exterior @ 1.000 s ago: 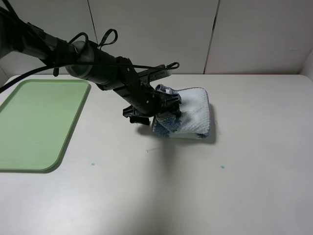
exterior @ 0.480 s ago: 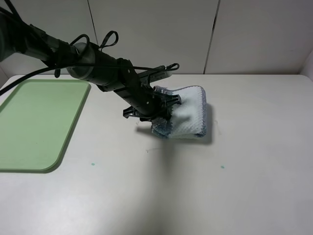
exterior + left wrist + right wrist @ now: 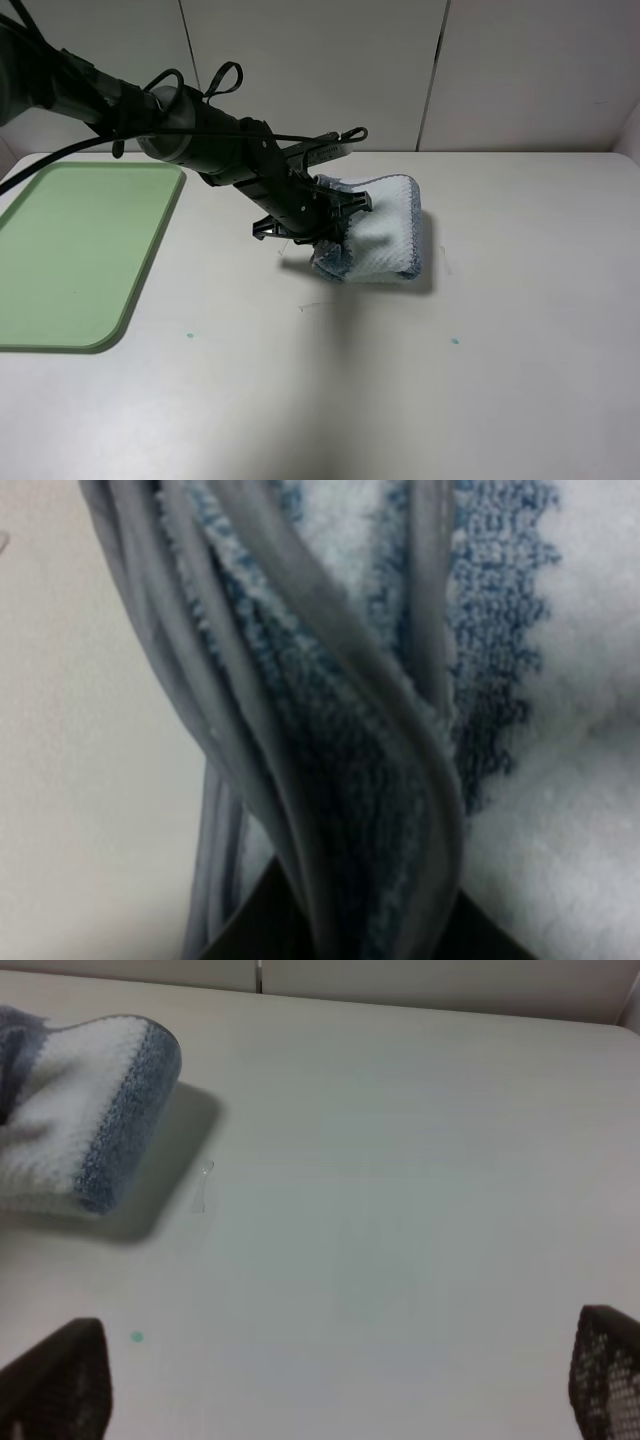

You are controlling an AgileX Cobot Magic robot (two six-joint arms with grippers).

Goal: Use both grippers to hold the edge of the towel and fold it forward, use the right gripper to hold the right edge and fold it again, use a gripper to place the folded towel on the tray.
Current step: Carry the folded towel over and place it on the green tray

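The folded towel (image 3: 385, 235), pale with blue stripes and grey edging, lies on the white table right of centre. My left gripper (image 3: 335, 225) reaches in from the left and is shut on the towel's left edge, which is raised off the table. The left wrist view shows the bunched grey-edged layers of the towel (image 3: 560, 780) pinched between the dark fingers (image 3: 250, 920). My right gripper (image 3: 335, 1385) is open and empty over bare table, with the towel (image 3: 90, 1110) well away from it; its arm is out of the high view. The light green tray (image 3: 60, 250) lies at the far left.
White wall panels (image 3: 310, 70) stand behind the table's far edge. Small green specks (image 3: 189, 334) mark the tabletop (image 3: 520, 300). Black cables (image 3: 225, 78) loop above the left arm.
My left gripper has closed on the towel's left edge. The towel's right side has pulled in and bunched a little.
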